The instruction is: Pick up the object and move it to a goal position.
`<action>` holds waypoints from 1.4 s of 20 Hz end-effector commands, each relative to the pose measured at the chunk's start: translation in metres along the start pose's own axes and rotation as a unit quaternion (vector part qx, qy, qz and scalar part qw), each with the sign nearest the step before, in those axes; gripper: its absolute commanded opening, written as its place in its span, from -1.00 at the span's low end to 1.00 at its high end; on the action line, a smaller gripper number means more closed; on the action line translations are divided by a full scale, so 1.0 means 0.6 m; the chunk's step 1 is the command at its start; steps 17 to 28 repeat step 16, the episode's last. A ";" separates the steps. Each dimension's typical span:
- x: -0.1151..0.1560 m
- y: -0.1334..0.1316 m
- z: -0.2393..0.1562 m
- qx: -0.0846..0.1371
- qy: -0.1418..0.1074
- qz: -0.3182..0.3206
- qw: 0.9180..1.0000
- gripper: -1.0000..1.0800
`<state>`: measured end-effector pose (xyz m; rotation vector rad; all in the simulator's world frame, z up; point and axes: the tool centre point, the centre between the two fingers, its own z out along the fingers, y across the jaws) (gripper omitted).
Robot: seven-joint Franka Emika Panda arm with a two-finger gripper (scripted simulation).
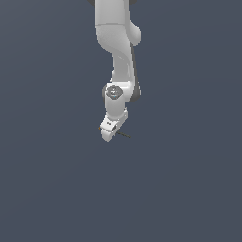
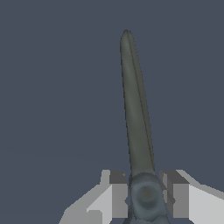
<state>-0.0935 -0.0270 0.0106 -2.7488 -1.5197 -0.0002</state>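
The biggest thing here is the white arm. It hangs down from the top of the exterior view over a plain dark grey floor. There is nothing else around it.

At the end of the arm is the gripper. It is tipped a little to one side.

The smallest thing is the stick. In the exterior view it is only a thin dark line that pokes out of the gripper toward the exterior view's right. A tiny orange-brown bit shows on the other side of the gripper.

The wrist view shows much more. There the stick looks long and grey-green, and it comes to a point far from the camera. Its thick round middle part sits between the two fingers, and both pads press against it — so the jaws are clamped on the stick.

I think the pick-up part is done and the carry part is in hand. I cannot tell from the exterior view if the stick is off the floor, since no shadow shows.

No goal mark shows in either view, so I cannot say how far there is to go.

The next move calls for a steady grip and a smooth ride. The stick is thin and held around its middle — a quick jerk could make it turn or slip between the pads.

The exterior view shows the lower part of the arm and its lean. The wrist view shows the grip.
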 end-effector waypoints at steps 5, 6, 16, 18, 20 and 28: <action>0.086 -0.041 -0.004 0.000 0.000 0.001 1.000 -1.00; 0.097 -0.046 -0.004 0.000 0.000 0.001 1.000 -1.00; 0.154 -0.070 -0.006 0.000 0.000 0.002 1.000 -1.00; 0.154 -0.070 -0.006 0.000 0.000 0.002 1.000 -1.00; 0.154 -0.070 -0.006 0.000 0.000 0.002 1.000 -1.00; 0.154 -0.070 -0.006 0.000 0.000 0.002 1.000 -1.00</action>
